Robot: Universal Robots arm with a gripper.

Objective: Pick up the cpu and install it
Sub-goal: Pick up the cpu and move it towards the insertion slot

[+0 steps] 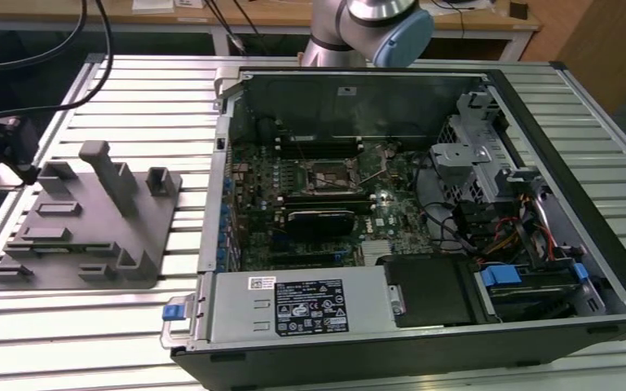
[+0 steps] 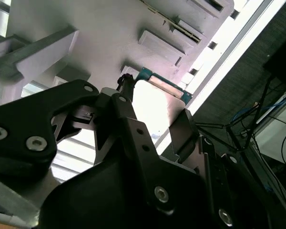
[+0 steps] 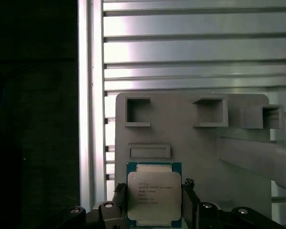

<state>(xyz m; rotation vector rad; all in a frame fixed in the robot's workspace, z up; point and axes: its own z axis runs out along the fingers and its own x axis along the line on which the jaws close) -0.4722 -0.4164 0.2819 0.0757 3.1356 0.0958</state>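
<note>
The cpu [image 3: 154, 193], a pale silver square with a thin green rim, is held in the air near the edge of the grey fixture [image 3: 190, 143]. My gripper [image 3: 154, 188] straddles it, with a black fingertip [image 3: 120, 194] pressed against each of two opposite sides. In the second wrist view the cpu [image 2: 157, 102] glares bright between the same fingers [image 2: 182, 126]. It is lifted off the fixture. In the exterior view the gripper [image 1: 17, 167] hangs over the fixture's [image 1: 85, 228] corner at the exterior view's left. The open computer case holds the motherboard [image 1: 324, 204] with its socket [image 1: 329, 175].
The fixture carries upright posts [image 1: 112, 175] close to the gripper. The slatted metal table [image 1: 128, 90] runs under everything, with its edge beside the fixture. Cables [image 1: 63, 49] trail above the gripper. The case walls [image 1: 218, 163], power supply [image 1: 302, 305] and drive cage [image 1: 471, 155] ring the motherboard.
</note>
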